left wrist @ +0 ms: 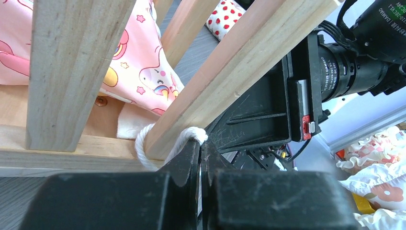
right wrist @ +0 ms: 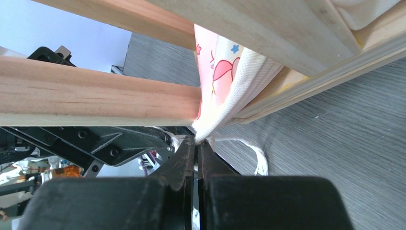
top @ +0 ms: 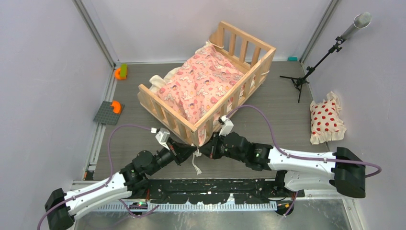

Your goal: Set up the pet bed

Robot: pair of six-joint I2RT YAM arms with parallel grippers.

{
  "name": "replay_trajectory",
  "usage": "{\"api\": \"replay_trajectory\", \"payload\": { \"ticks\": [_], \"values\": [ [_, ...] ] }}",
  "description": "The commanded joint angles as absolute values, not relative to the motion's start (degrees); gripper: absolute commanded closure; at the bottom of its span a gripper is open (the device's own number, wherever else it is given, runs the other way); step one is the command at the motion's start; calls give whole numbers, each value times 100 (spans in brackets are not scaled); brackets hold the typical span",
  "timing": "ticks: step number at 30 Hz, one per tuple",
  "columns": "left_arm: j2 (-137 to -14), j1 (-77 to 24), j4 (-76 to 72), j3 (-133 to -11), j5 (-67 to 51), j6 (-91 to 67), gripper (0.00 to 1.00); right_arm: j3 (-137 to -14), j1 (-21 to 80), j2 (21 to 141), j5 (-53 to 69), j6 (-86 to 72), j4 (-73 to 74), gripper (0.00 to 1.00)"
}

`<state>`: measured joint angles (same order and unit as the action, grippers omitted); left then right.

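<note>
Top external view, from the left: a small orange and green block lies at the far left edge of the grey surface, and nearer the arms a grey baseplate carries an orange piece. The pet bed stands slantwise at the middle of the surface, with the pink cushion filling it and poking out between the slats by the near corner.

Both arms meet at that corner. The left end effector is clenched on a cream tie; in the left wrist view the tie loops round the foot of a slat and runs straight into the tips, the right arm's black housing crowding close behind. The right end effector is pinched shut on the cushion's white-edged corner, which pokes out between the rails, a loose tie end trailing on the surface just beside it.

Farther right, a black tripod stand holds a grey tube, and a white pillow with red dots lies well apart from the bed, against the right wall.
</note>
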<state>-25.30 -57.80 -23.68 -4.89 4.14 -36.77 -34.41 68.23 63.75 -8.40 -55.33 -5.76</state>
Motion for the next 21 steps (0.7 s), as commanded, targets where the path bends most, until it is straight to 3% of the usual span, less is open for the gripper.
{"api": "replay_trajectory", "payload": {
  "ticks": [1,10,13,17,21],
  "values": [
    [-2645,-5759,-2749,-537,1063,-3353,100,-3601,7032,6170,154,-6055,-703,94],
    [-2646,-5824,-2742,-501,1059,-3291,100,-3213,7039,5588,-809,-6190,-494,81],
    [-2680,-5832,-2742,-516,1047,-3285,100,-2910,7033,5458,-1027,-6166,-773,94],
    [-2712,-5835,-2743,-519,1046,-3278,100,-2664,7040,5545,-1095,-6045,-1081,96],
    [-2654,-5833,-2743,-502,1045,-3289,100,-2375,7209,5453,-1625,-5655,-1199,80]
  ]
}}
